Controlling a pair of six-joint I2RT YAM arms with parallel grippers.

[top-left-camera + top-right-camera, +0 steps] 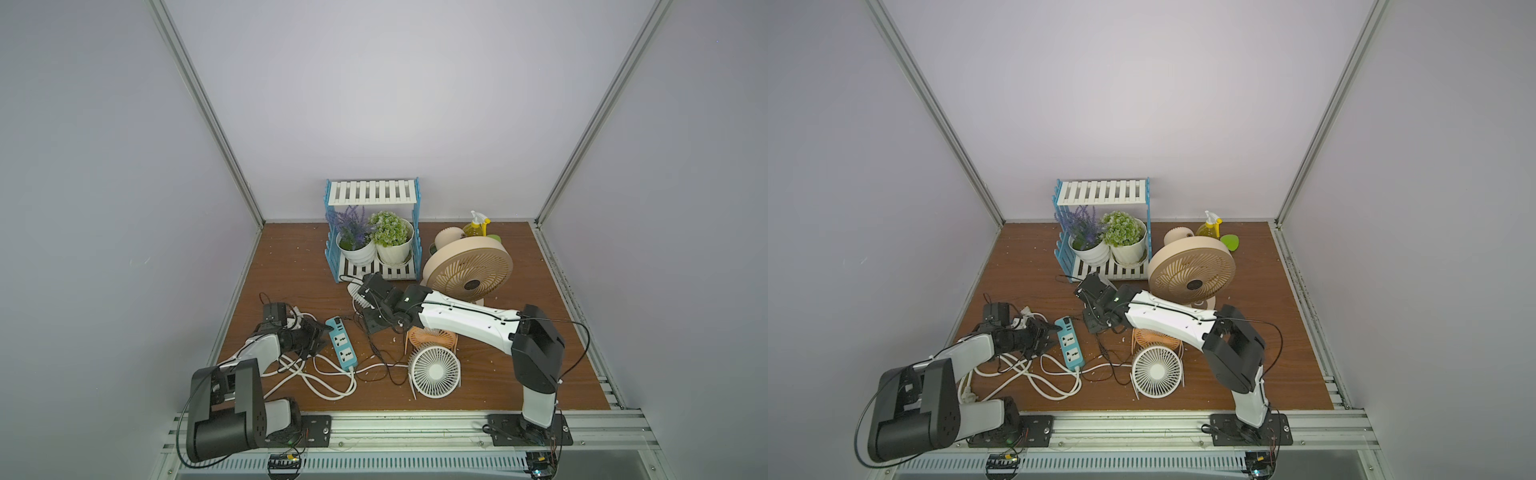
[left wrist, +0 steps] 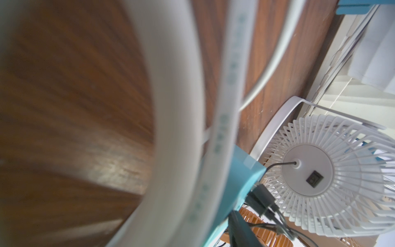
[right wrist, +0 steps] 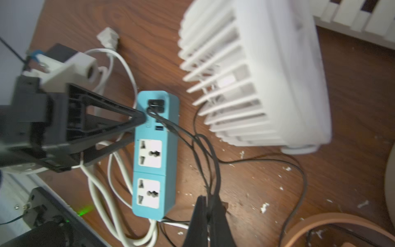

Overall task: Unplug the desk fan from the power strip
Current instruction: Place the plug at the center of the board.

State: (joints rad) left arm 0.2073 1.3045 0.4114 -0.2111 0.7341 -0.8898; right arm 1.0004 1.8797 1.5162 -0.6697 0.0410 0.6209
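Grey walls stand around a brown wooden counter. At the back is a blue and white shelf with two flower pots on its low step. A big tan fan stands beside it.

The power strip lies flat near the front left of the counter, with its sockets facing up. Its thick white cord comes out of the near end and loops over the counter. A small white fan stands to the right of the strip, and an orange fan is just behind that one.

A black plug sits in a small port at the far end of the strip. A thin black cord runs away from it.

The left end effector is at that same end. Its two fingers are partly apart. One fingertip touches the strip right beside the black plug. I cannot tell if it has hold of anything.

The right end effector hangs just to the right of the strip. Its fingers are pressed tight together, with the black cord pinched between them.
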